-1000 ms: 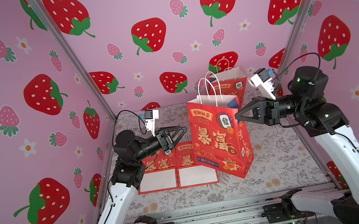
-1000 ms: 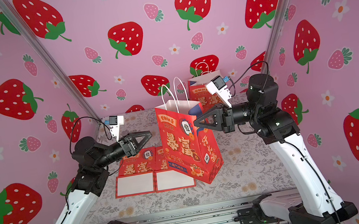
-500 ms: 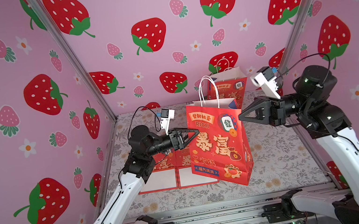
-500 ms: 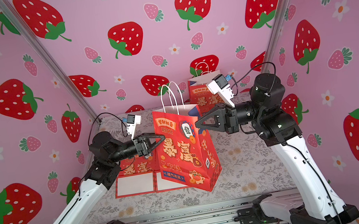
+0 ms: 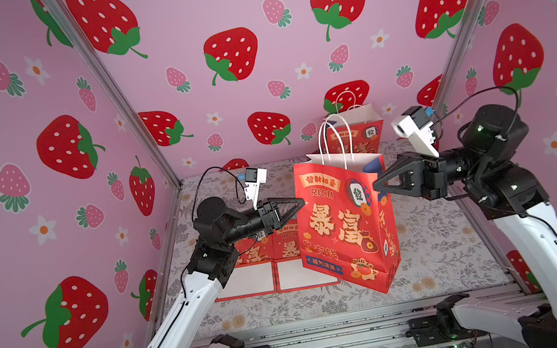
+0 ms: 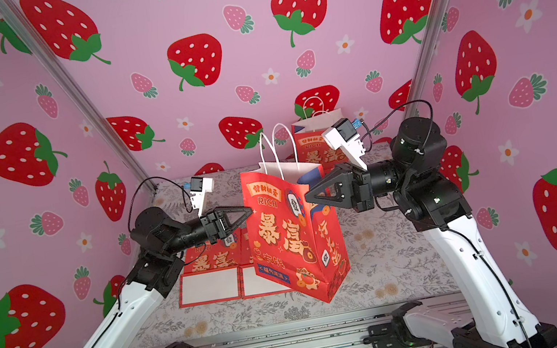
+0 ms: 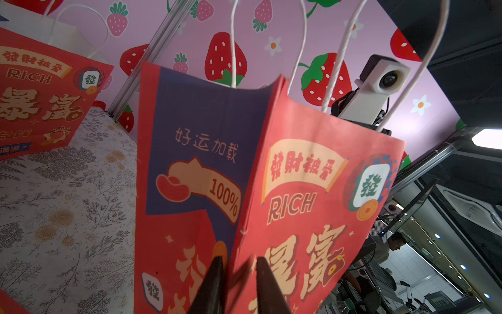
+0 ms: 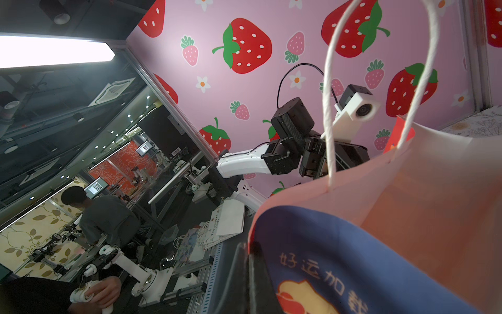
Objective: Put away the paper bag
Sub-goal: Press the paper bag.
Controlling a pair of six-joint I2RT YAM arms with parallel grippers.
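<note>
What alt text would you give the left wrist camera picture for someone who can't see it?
A red paper bag printed RICH fills the view, its corner fold behind the two parted dark fingers of the left gripper. White string handles rise from its top; a second matching bag stands farther back on the floral table.

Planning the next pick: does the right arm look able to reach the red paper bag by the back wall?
Probably not yet: its jaws are shut on the nearer red paper bag; otherwise the path looks free.

Between left end effector [image 5: 300, 202] and right end effector [image 5: 375, 185], the paper bag [image 5: 346, 224]; flat bags [image 5: 282, 249] beside it, second bag [image 5: 358, 134] behind.
</note>
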